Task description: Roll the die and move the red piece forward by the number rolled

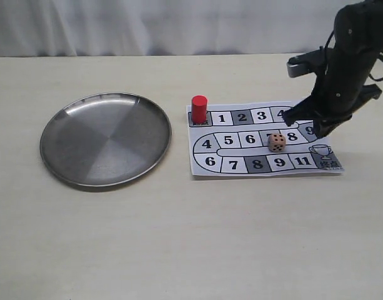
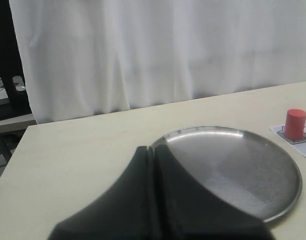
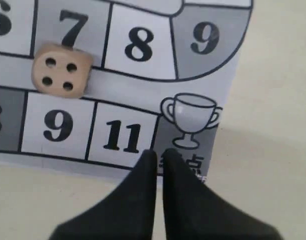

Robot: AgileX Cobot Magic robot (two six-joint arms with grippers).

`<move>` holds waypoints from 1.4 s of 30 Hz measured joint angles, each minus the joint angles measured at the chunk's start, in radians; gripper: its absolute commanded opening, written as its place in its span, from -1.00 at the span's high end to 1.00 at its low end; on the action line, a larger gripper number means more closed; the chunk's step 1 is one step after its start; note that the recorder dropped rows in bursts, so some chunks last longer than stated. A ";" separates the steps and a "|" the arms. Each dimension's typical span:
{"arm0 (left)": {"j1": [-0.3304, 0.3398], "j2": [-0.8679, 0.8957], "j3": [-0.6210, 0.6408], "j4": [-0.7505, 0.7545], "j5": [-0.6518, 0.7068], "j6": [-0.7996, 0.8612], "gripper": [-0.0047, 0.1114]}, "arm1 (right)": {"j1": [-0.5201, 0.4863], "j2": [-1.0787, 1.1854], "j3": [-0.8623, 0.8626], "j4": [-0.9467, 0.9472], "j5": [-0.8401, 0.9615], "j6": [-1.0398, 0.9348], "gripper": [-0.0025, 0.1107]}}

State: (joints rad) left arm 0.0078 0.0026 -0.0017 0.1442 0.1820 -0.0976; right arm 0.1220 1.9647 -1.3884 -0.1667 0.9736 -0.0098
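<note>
Room on the table (image 1: 179, 237) is wide at 6 o'clock of the paper board (image 1: 200, 164), with bare surface up to the near edge. At 9 o'clock of the board lies a steel plate (image 1: 105, 139), its rim near the sheet but apart from it. The red piece (image 1: 199, 109), a glossy upright cylinder, stands on the board's 10 o'clock corner square. The die (image 1: 277, 142) rests at the lower border of square 7, at 3 o'clock from the board's middle.

Only the right wrist view shows its top face clearly, with four black pips. The right gripper (image 3: 159, 156) hangs over the trophy square, fingers nearly together and holding nothing. The left gripper (image 2: 153, 150) shows only in its own view. It seems pressed together and empty, high above the table.
</note>
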 measured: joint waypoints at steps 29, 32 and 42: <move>0.000 0.000 0.000 0.000 0.000 0.000 0.92 | 0.000 0.000 0.117 0.229 -0.104 -0.271 0.88; 0.000 0.000 0.000 0.000 0.000 0.000 0.92 | 0.000 0.000 0.080 0.267 -0.059 -0.271 0.88; 0.000 0.000 0.000 0.000 0.000 0.000 0.92 | 0.064 0.000 -0.104 0.375 -0.052 -0.279 0.55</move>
State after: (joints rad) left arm 0.0078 0.0026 -0.0017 0.1442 0.1820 -0.0976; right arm 0.1860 1.9651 -1.4920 0.2079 0.9219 -0.2888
